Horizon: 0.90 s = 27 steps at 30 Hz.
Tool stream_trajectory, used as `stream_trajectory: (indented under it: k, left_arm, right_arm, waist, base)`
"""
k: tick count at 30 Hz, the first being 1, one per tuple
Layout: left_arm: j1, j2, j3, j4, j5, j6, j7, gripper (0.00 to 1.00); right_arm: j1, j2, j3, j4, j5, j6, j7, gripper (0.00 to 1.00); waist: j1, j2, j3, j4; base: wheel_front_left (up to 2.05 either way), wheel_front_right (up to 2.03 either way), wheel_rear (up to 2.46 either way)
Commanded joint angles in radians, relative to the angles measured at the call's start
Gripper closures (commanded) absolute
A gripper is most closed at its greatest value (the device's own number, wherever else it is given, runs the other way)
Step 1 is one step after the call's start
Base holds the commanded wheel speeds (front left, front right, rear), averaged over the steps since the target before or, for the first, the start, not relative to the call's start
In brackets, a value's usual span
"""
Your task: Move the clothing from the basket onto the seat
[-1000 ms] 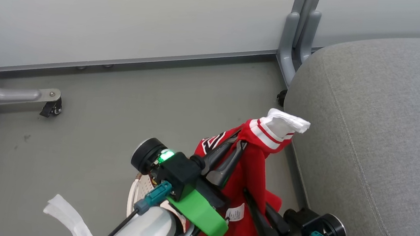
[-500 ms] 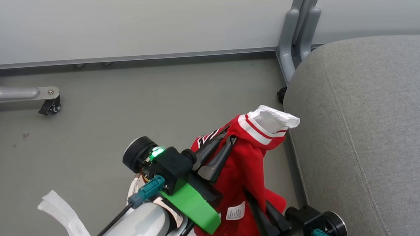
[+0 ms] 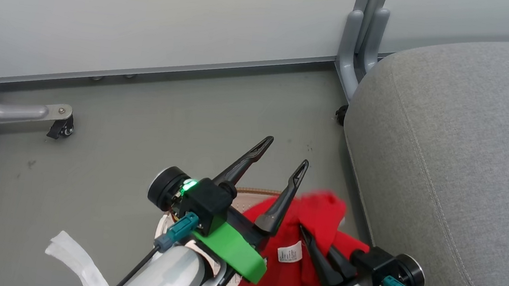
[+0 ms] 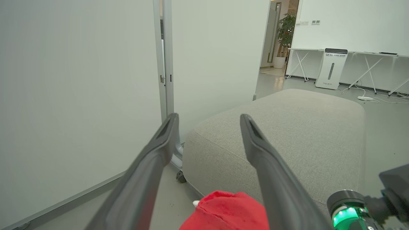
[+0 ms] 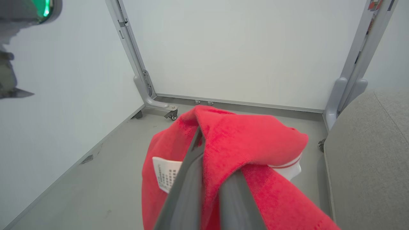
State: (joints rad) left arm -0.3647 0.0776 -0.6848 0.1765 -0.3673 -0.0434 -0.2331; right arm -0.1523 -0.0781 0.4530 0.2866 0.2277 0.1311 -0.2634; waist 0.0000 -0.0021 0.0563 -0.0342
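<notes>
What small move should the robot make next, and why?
Probably swing the right pincer toward the seat: it is shut on the red clothing, which hangs beside the seat, not on it, while the left pincer is open and empty.

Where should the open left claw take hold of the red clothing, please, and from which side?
I'd grip the raised fold of the clothing beside the right claw, which is shut on it. Bring the left claw down from above: the cloth bunches upward there, and the seat blocks the right side.
</notes>
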Motion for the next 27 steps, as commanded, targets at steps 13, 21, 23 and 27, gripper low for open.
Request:
stream_trajectory:
  k: [13, 21, 23, 27]
  left_arm:
    - [0.012, 0.024, 0.003, 0.011, 0.014, 0.023, -0.017, 0.0]
    - [0.05, 0.058, 0.034, 0.006, 0.027, 0.043, -0.03, 0.0]
    - [0.055, 0.068, 0.038, 0.005, 0.037, 0.036, -0.033, 0.0]
    - [0.065, 0.082, 0.054, -0.004, 0.054, 0.027, -0.032, 0.0]
  right_arm:
    - [0.008, -0.015, -0.051, -0.039, -0.025, -0.001, -0.002, 1.0]
    - [-0.015, -0.028, -0.126, -0.149, -0.073, -0.001, -0.002, 1.0]
    - [-0.016, -0.027, -0.153, -0.182, -0.08, -0.001, -0.002, 1.0]
    - [-0.012, -0.022, -0.203, -0.248, -0.097, -0.001, -0.002, 1.0]
  waist:
    - [0.0, 0.0021, 0.011, -0.006]
    - [0.0, 0.0021, 0.063, -0.094]
    - [0.0, 0.0021, 0.079, -0.12]
    - [0.0, 0.0021, 0.114, -0.18]
  base:
    - [0.0, 0.0, 0.0]
    - [0.0, 0.0, 0.0]
    - [0.0, 0.0, 0.0]
    - [0.0, 0.0, 0.0]
